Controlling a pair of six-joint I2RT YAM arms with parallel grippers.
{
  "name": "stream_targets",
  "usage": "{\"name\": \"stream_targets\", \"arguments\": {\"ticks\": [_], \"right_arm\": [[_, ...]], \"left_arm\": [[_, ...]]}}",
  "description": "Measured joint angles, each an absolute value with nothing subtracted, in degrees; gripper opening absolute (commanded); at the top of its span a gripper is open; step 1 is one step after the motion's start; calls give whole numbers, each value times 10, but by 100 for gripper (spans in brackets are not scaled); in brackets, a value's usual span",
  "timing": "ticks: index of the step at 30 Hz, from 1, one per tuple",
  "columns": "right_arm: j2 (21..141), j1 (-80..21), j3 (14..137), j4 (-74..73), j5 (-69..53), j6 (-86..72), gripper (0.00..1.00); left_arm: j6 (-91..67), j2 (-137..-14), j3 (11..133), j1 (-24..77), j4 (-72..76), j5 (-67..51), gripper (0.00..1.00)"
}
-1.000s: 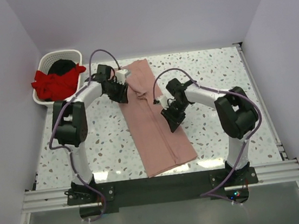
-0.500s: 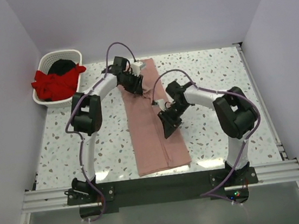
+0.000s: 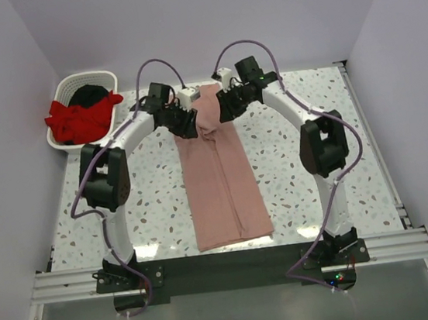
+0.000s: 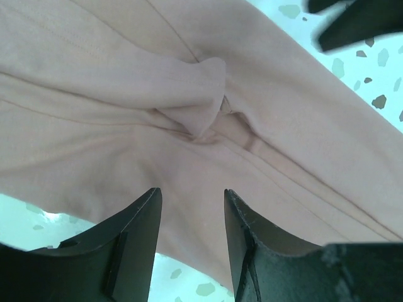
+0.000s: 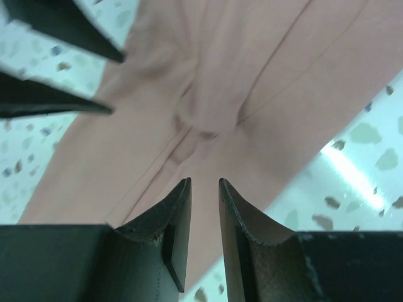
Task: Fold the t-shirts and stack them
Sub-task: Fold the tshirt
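The pink t-shirt [image 3: 224, 190] lies flat on the speckled counter [image 3: 311, 187] as a long, narrow strip of soft cloth. Its far end sits just under both hands, bunched into a small lump between them. The left hand [image 4: 191, 196] is partly open and holds nothing. The right hand [image 5: 204, 184] has only a thin gap between its fingers and holds nothing too. A moment ago the right hand was by the shirt's middle; now it faces the left hand. Well off to the left hand's outer side, the red t-shirt [image 3: 76, 119] and black t-shirt [image 3: 90, 92] sit in a white slatted basket [image 3: 86, 75].
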State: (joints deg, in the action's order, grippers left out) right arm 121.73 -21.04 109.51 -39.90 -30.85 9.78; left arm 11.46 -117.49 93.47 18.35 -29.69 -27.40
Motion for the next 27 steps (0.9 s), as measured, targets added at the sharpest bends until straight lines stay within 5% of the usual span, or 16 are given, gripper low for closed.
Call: {"name": "stream_targets", "arguments": {"ticks": [10, 18, 27], "right_arm": [[1397, -222, 1181, -352, -225, 55, 28], [1412, -217, 1206, -346, -165, 15, 21], [1330, -179, 1064, -298, -154, -26, 22]], "left_arm": [[109, -1170, 886, 140, -287, -281, 50], [109, -1173, 882, 127, -287, -276, 50], [106, -1231, 945, 125, -289, -275, 47]]}}
